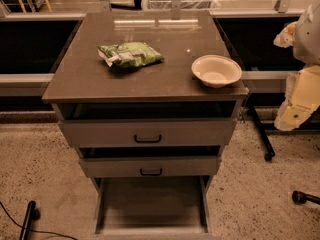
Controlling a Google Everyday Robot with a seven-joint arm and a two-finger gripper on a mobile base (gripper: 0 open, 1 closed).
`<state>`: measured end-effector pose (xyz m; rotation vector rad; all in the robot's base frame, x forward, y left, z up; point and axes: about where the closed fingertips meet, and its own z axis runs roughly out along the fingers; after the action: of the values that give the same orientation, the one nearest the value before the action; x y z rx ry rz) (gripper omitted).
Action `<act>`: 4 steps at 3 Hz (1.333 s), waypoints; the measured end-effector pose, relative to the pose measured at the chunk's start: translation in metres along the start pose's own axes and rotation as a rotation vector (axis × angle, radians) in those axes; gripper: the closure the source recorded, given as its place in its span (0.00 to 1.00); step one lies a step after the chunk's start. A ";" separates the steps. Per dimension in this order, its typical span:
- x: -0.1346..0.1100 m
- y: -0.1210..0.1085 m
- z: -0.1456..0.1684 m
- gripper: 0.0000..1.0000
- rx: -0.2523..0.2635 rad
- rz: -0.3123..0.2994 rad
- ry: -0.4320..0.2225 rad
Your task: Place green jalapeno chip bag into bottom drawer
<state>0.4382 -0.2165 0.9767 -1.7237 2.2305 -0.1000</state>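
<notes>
Task not started: green jalapeno chip bag [131, 54] lies flat on the desk [85, 81], left of centre toward the far side, well apart from the white bowl [216, 70] at the near right corner. Bottom drawer [152, 204] is pulled out toward me and looks bare inside. Risks, as I judge them: the bowl sits between the arm and the bag, right by the desk edge, so a low sweep from the right could knock it off. The bag is crinkly foil and lies flat, so a shallow pinch may slip or catch only a fold. The top drawer [147, 133] and middle drawer [150, 167] both stand ajar with dark gaps above their fronts and overhang the far part of the bottom one; a release too far back could drop the bag on a front or into the wrong drawer, and one too near could send it to the floor [45, 174]. The arm [309, 34] is parked at the right edge of the scene, off the desk and folded, pale links stacked. The pincer [291, 113] hangs at its lower end, pointing down and left, beside the desk's right side and touching nothing; it is fully open.
</notes>
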 end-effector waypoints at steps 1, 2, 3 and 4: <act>-0.010 -0.003 0.001 0.00 -0.001 -0.017 -0.019; -0.074 -0.023 0.011 0.00 -0.009 -0.124 -0.141; -0.177 -0.028 0.052 0.00 -0.056 -0.313 -0.266; -0.177 -0.028 0.052 0.00 -0.056 -0.313 -0.266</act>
<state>0.5182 -0.0483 0.9709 -1.9751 1.7817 0.1154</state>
